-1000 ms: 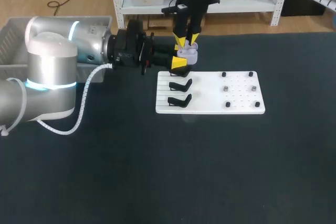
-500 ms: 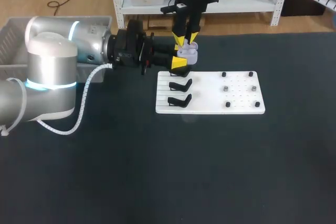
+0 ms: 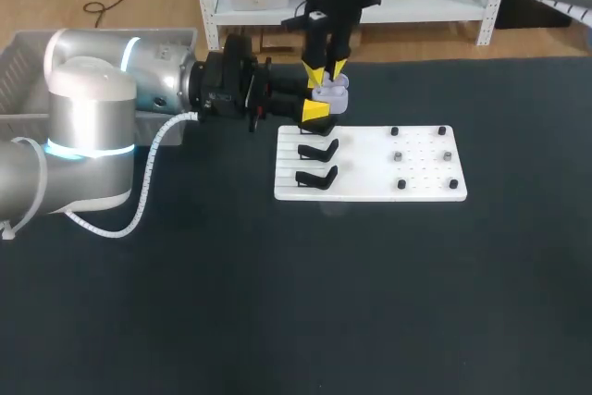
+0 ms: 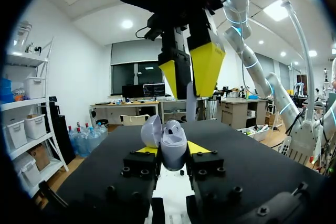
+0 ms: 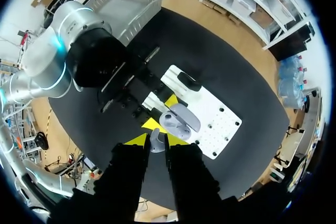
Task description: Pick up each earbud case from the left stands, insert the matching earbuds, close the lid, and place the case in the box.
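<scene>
Earbud case, pale lilac with rounded corners, is held above the table near the far left corner of the flat white plastic board. In the head view the left gripper comes in from the side and grips it. The right gripper hangs right over it with its fingers close together. What it grips is too small to tell here. Black hook-shaped stands sit on the left part of the board, and small black pegs on the right part. A grey plastic box is behind the left arm.

The left wrist view shows more. The case sits squeezed between both yellow tips, with its lid open and its hollow inside showing. Just above it, the other gripper pinches a thin pale grey earbud.

The right wrist view looks straight down. The earbud is between that gripper's own tips, just above the open case. The lid leans toward the board.
</scene>
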`<state>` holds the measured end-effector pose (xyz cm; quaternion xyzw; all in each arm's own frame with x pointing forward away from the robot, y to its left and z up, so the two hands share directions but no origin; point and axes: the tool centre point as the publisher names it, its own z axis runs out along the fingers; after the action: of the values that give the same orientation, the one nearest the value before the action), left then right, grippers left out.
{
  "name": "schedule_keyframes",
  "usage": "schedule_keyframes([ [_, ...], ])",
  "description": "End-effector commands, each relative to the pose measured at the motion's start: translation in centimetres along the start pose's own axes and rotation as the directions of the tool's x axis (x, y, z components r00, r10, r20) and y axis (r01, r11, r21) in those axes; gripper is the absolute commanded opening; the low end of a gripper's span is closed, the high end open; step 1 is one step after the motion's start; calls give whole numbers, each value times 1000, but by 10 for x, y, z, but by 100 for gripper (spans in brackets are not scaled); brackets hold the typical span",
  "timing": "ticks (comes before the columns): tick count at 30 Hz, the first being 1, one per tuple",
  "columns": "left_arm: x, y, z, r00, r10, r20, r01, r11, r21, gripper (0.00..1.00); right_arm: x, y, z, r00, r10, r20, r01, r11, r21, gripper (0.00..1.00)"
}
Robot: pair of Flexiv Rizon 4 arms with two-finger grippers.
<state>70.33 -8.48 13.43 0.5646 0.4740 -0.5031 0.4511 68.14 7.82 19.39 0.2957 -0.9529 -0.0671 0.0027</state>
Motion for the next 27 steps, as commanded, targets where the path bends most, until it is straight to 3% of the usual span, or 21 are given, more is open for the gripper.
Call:
schedule_keyframes([
  [1,0,0,0,1000,0,0,0,1000,-1,0,-2,-1,3,1000,-2,-12,2,1000,-2,0],
  [27,0,0,0,1000,0,0,0,1000,-1,0,-3,-11,13,999,43,-17,-43,999,6,0],
])
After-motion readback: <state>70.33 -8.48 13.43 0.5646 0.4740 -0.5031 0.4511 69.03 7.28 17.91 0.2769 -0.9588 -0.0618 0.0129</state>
